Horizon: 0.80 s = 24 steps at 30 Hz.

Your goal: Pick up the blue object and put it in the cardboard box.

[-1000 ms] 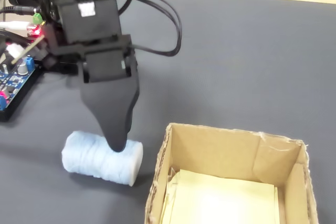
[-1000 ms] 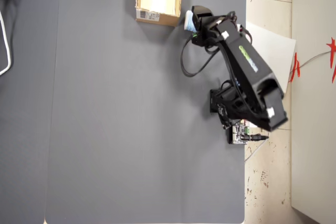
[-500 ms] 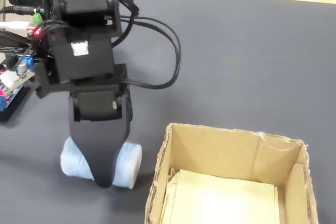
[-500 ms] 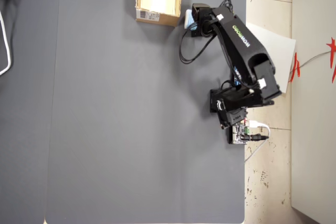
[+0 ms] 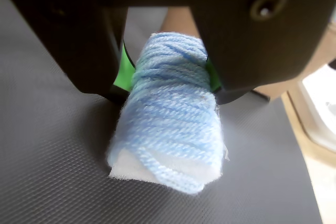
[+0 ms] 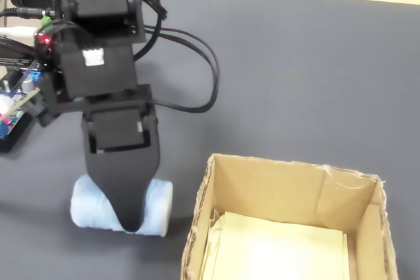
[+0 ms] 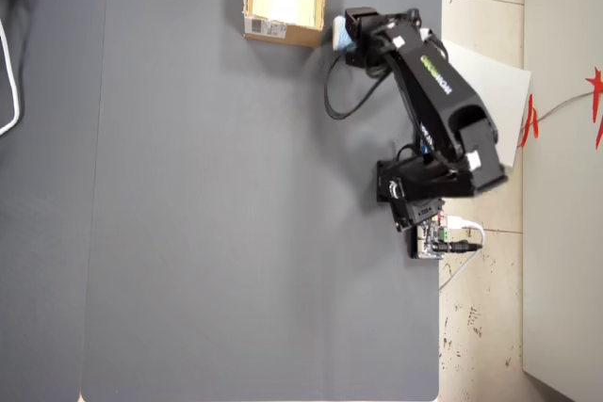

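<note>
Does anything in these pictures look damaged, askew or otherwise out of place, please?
Only small things. The box has a ragged top rim with a creased, torn far corner in the fixed view. The blue object is yarn wound round a white core that pokes out at its near end. It still lies on the mat between the gripper jaws.

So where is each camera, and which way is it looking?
Wrist view: rides on the arm just behind the gripper, looking down along its black jaws at the blue object squeezed between them on the grey mat.
Fixed view: stands raised above the cardboard box, looking down at a slant at the gripper and the arm's lower links.
Overhead view: hangs high above, looking straight down at the whole mat, the box and the entire arm.
All three share the blue object and the gripper; the fixed and overhead views also share the box.
</note>
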### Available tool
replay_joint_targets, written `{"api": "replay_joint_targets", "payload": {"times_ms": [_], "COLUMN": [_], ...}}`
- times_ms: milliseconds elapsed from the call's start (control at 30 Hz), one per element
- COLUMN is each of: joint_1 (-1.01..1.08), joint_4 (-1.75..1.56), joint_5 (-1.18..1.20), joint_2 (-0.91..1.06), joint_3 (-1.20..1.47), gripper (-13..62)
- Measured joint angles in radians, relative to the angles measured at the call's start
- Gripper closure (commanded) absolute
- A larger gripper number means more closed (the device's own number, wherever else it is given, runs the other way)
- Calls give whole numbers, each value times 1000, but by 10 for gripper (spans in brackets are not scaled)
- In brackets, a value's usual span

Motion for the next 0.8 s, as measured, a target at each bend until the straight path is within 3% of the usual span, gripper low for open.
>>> {"api": "replay_joint_targets", "payload": {"times_ms": [300,800], "joint_1": [-6,-118], "joint_4": [-233,-518], "joint_5": [89,118], "joint_2": [219,311], "joint_3": [210,256], "gripper": [388,385]}}
